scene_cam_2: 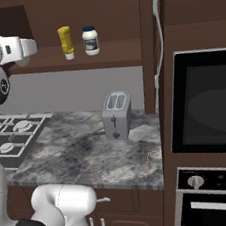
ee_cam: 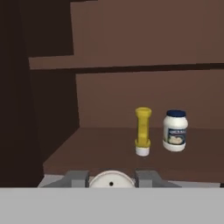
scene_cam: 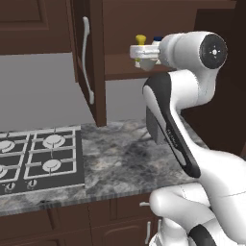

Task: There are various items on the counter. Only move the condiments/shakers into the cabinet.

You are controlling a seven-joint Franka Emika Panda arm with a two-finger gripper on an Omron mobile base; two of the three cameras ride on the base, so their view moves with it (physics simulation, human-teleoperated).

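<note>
Pincer (ee_cam: 111,180): raised to the cabinet shelf (ee_cam: 100,153) front edge, jaws closed on a small pale round shaker (ee_cam: 111,180), seen top-on between the fingertips. Judged to be carried here for setting down beside the other condiments.

Yellow squeeze bottle (ee_cam: 142,131): ahead of the pincer and slightly to its right, standing cap-down on the shelf, near its front edge. Apart from the pincer.

White jar with dark blue lid (ee_cam: 175,130): just beyond the bottle to the right, upright on the same shelf, near but not touching the bottle. Both appear already stowed.

Toaster (scene_cam_2: 117,115): far below and to the right of the pincer, upright on the granite table (scene_cam_2: 85,154); no condiment, so it rightly remains there.

Open shelf space lies directly ahead of the pincer, left of the bottle.
</note>
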